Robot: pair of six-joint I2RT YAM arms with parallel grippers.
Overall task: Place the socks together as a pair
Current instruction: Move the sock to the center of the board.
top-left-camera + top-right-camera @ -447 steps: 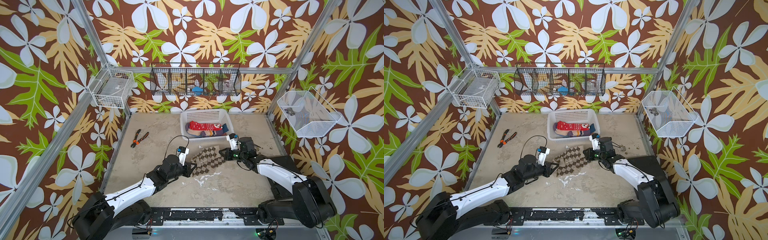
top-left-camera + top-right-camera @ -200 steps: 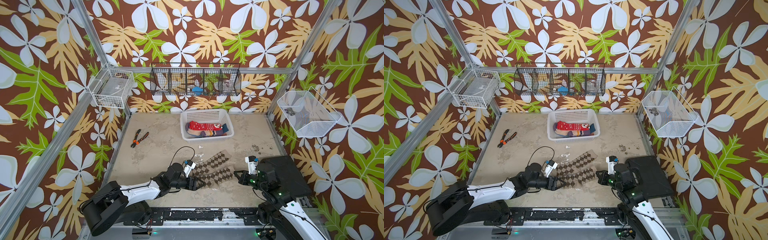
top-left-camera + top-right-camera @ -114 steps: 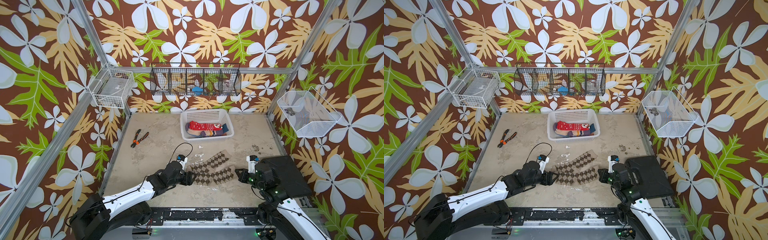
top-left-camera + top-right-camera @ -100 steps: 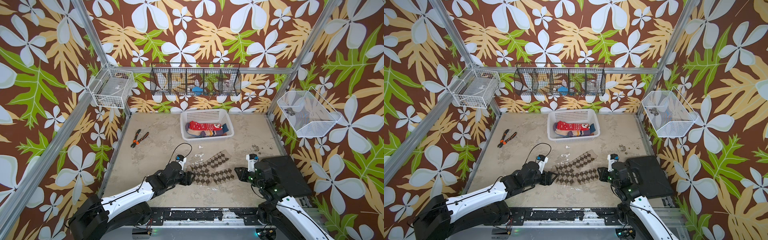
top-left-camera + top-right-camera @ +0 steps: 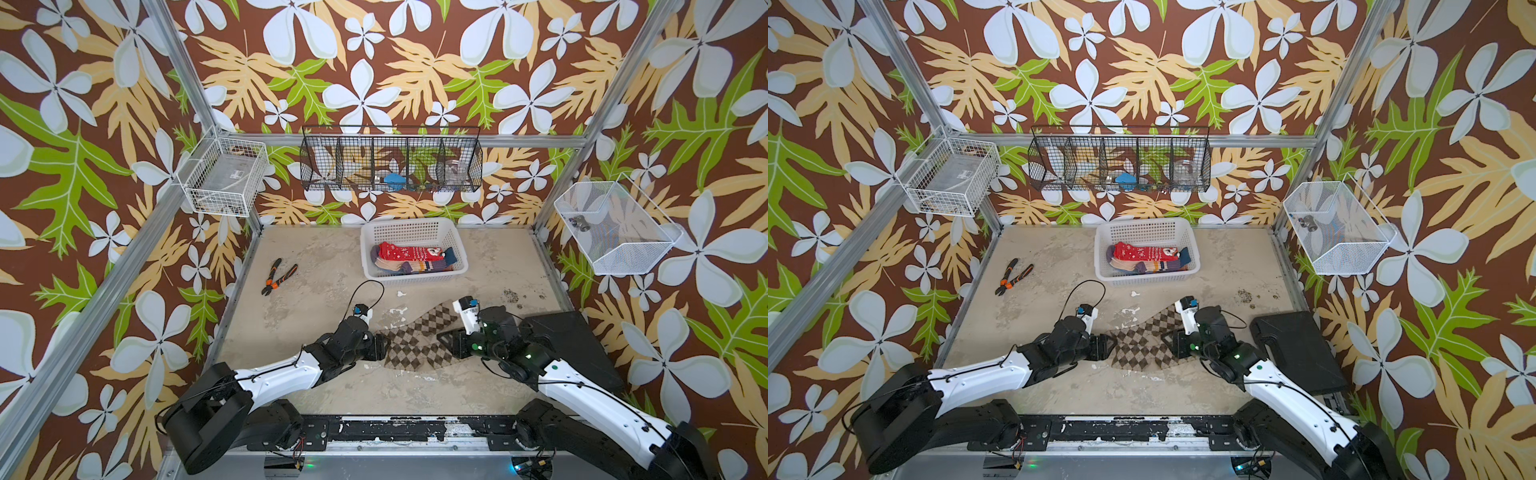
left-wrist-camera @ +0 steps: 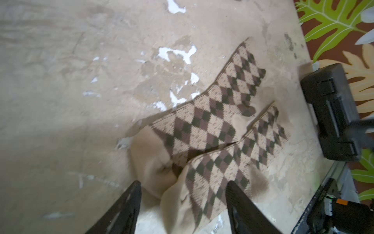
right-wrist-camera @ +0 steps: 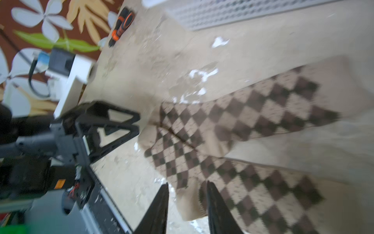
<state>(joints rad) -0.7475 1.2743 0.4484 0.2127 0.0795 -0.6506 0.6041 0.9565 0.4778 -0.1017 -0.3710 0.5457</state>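
Left wrist view: the left hand (image 6: 182,182) is released, its black fingers (image 6: 129,202) spread wide on either side of the plain beige ends of the brown argyle socks (image 6: 212,125) and clamping nothing. In both top views the two socks lie flat near the middle of the bench (image 5: 291,324). They overlap at their 9 o'clock ends and fan apart toward 2 o'clock. They are soft knit in tan and dark-brown diamonds. At their 3 o'clock side the right hand (image 7: 187,183) stands narrowly parted. Its wrist view is blurred, so I cannot tell whether its fingers touch the beige sock edge. Orange-handled pliers (image 5: 277,277) lie at 10 o'clock. A white perforated basket (image 5: 409,233) at 12 o'clock holds a red snowflake sock (image 5: 409,251) on top of striped ones. A black case (image 5: 573,345) sits at 4 o'clock, beside the right arm.
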